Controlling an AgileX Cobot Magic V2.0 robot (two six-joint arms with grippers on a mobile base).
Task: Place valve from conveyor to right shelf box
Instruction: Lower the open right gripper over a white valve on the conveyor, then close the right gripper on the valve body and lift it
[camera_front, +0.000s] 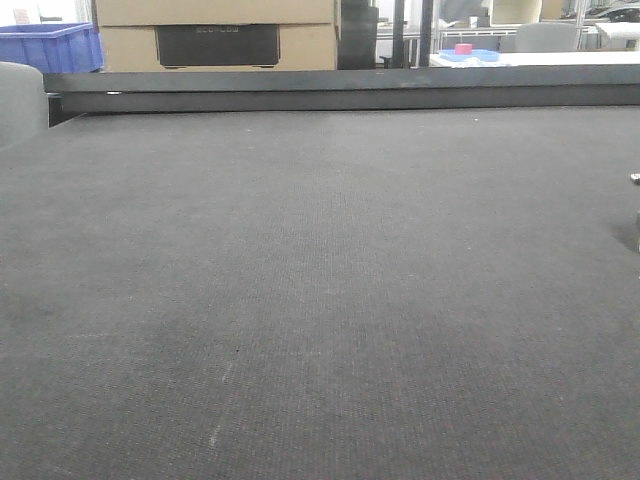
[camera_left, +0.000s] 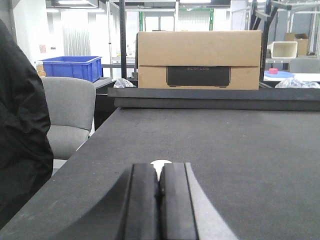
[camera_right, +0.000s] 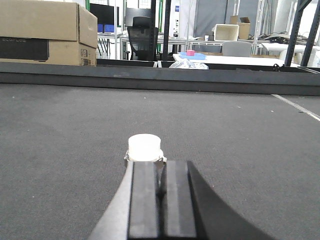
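Note:
The conveyor is a wide dark grey woven belt with a dark rail along its far edge. The valve has a white round cap over a metal collar. It sits right at the tips of my right gripper, a little left of centre. Those jaws stand almost together, and the valve stands free on the belt just beyond them. My left gripper is shut low over the belt near its left edge. A small white round thing peeks past its tips; I cannot tell what it is. The right shelf and its box are out of view.
A cardboard box stands behind the rail, with a blue bin to its left. A grey chair and a dark jacket are off the belt's left edge. A small metal thing is cut off at the right.

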